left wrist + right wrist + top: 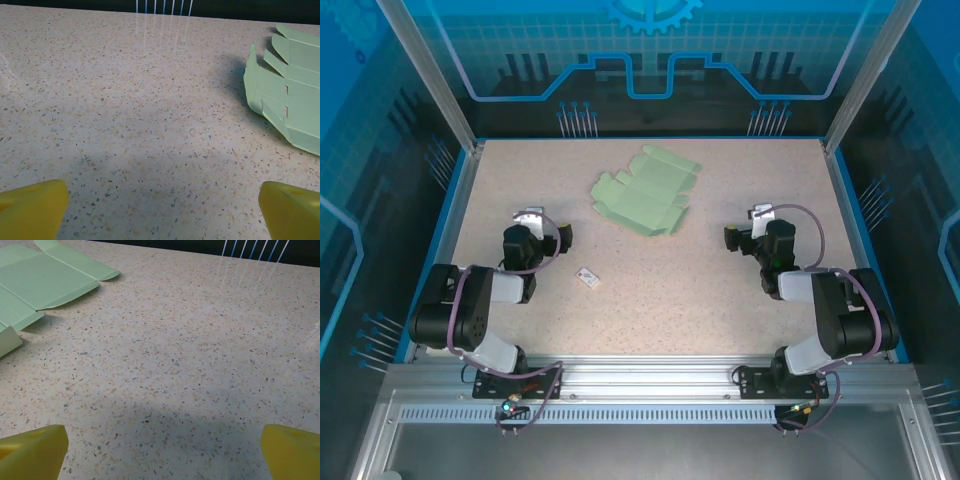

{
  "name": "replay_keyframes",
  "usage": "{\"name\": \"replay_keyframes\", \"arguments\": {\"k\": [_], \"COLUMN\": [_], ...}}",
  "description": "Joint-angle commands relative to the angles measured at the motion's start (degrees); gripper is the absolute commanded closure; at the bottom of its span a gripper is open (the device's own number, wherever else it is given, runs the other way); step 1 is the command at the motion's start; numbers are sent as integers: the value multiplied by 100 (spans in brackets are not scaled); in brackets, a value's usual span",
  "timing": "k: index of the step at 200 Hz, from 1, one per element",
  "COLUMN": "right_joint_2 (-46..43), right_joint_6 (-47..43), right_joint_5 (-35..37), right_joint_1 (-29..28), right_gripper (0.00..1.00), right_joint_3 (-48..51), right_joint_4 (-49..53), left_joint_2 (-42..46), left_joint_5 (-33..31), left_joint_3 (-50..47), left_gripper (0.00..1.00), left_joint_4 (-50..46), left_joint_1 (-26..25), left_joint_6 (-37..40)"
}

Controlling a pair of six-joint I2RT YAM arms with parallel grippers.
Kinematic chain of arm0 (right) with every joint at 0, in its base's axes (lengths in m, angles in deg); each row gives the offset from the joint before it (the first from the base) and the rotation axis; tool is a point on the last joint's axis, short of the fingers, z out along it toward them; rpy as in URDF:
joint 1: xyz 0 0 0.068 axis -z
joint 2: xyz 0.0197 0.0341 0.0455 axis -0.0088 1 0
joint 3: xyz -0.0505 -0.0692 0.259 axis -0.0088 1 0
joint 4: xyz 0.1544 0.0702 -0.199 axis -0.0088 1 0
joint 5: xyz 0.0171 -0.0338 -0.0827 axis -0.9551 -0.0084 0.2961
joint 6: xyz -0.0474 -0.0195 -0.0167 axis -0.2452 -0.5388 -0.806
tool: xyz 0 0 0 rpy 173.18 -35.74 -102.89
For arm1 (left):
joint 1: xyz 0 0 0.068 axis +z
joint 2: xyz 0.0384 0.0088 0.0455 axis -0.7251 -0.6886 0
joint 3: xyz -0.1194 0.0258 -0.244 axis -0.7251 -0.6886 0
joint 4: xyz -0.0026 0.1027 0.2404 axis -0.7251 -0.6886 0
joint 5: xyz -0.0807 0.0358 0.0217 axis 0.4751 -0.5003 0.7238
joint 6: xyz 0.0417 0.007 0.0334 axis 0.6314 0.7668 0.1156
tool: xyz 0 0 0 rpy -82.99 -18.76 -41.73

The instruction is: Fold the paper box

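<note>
The paper box (645,190) is found flat and unfolded near the far edge of the desk (740,290), about midway between its left and right edges; the left gripper (160,212) and the right gripper (160,452) are both spread wide, empty, well apart from it. As the sheet is thin and lies flat, it may be pushed along the smooth desk instead of being caught; a flap may be bent off its crease if pressed from one side only.

A speckled beige table (650,270) sits inside blue translucent walls (650,50), with an aluminium rail (640,385) along the table's near edge.
</note>
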Motion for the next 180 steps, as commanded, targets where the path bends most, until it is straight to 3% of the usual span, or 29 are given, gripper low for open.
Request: {"name": "replay_keyframes", "arguments": {"k": [1, 158, 180], "right_joint_2": [3, -8, -568], "right_joint_6": [39, 37, 218], "right_joint_5": [-64, -50, 465], "right_joint_1": [68, 67, 5], "right_gripper": [0, 0, 0], "right_joint_3": [-92, -95, -601], "right_joint_4": [-109, -135, 1236], "left_joint_2": [5, 48, 596], "left_joint_5": [143, -7, -297], "left_joint_3": [82, 78, 119], "left_gripper": [1, 1, 1], "left_joint_4": [190, 156, -390], "left_joint_1": [11, 11, 12], "left_joint_6": [31, -11, -88]}}
